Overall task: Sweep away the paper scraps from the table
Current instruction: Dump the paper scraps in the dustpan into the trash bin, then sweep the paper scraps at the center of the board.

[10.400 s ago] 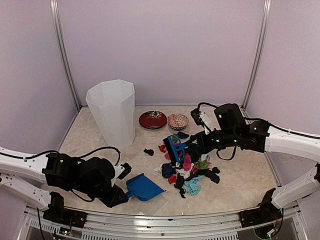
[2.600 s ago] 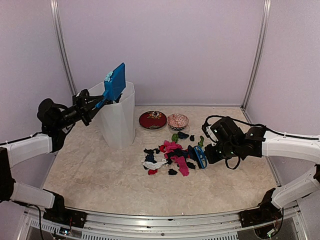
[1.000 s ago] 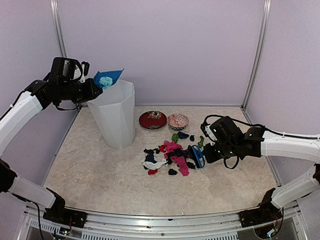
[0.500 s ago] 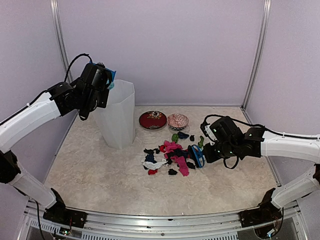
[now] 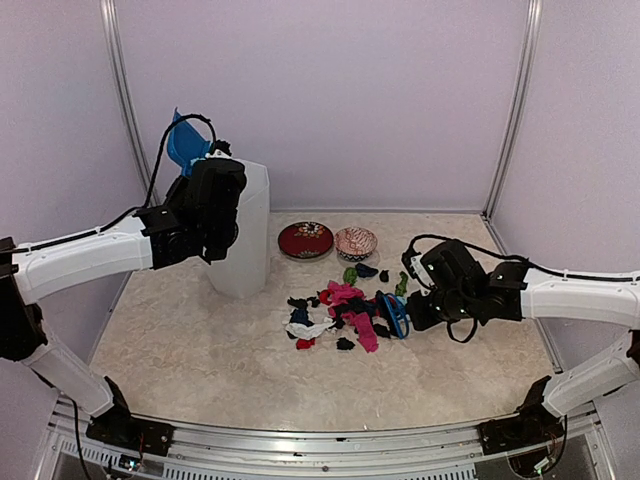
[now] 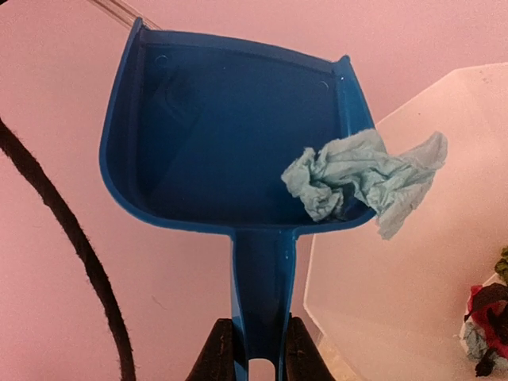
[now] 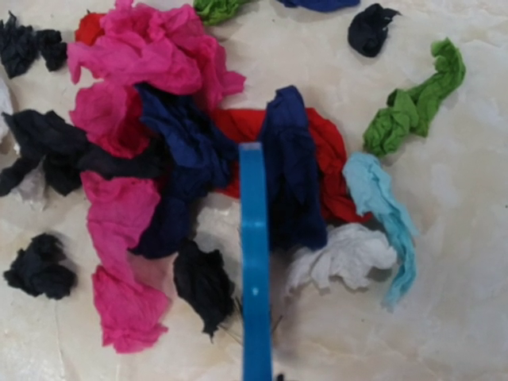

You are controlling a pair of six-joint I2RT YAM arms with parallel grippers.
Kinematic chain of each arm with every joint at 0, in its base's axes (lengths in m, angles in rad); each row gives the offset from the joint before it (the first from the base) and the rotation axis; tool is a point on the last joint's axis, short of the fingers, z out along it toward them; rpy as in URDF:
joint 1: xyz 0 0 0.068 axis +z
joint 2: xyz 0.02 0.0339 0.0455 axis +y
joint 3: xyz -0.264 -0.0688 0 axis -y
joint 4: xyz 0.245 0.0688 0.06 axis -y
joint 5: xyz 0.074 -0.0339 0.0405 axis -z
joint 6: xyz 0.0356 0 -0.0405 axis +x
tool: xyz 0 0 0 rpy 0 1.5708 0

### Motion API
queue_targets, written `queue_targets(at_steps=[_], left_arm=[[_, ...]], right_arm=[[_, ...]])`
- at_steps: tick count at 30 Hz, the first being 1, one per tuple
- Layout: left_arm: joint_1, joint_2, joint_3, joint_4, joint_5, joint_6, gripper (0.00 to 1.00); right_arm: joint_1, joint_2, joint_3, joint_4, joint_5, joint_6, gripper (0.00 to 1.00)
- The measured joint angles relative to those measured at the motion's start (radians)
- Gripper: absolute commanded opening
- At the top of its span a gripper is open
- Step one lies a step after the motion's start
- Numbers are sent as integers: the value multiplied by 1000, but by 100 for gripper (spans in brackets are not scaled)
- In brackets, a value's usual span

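Your left gripper (image 6: 255, 351) clenched on dustpan (image 6: 230, 135) handle, tipped above bin (image 6: 421, 270) so teal scrap (image 6: 349, 175) drops; right gripper (image 5: 412, 308) grasps brush (image 7: 254, 270), parked against scraps (image 7: 151, 48) mid-frame.

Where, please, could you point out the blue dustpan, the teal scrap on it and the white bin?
blue dustpan (image 6: 230, 143): left wrist view, inner floor of its tray.
teal scrap (image 6: 357, 171): left wrist view, middle of the wad.
white bin (image 5: 252, 232): top external view, bare side wall.

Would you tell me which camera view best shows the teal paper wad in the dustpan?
Left wrist view: the teal wad sits close up on the dustpan rim, overhanging it. The top external view shows the raised dustpan, but only a small bit of the wad; the right wrist view shows neither.
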Motion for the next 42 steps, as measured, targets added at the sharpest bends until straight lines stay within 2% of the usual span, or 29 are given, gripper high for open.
queue_targets(at_steps=[7, 15, 18, 21, 23, 27, 34, 42], left_arm=[[-1, -2, -36, 313, -48, 307, 0], [4, -5, -31, 379, -43, 385, 0], [-2, -4, 37, 224, -10, 269, 0], [2, 6, 221, -73, 96, 11, 0], [16, 3, 320, -216, 189, -138, 0], [59, -31, 352, -385, 347, -327, 0], [100, -62, 334, -534, 616, -493, 0], [87, -182, 329, -582, 861, -586, 0]], right_arm=[[0, -16, -24, 24, 0, 0, 0], [0, -35, -45, 40, 0, 0, 0], [0, -35, -47, 45, 0, 0, 0], [0, -36, -48, 51, -2, 0, 0], [0, -41, -49, 51, -3, 0, 0], [0, -56, -48, 50, -3, -2, 0], [0, -119, -40, 28, 0, -12, 0], [0, -165, -16, 23, -25, -29, 0]])
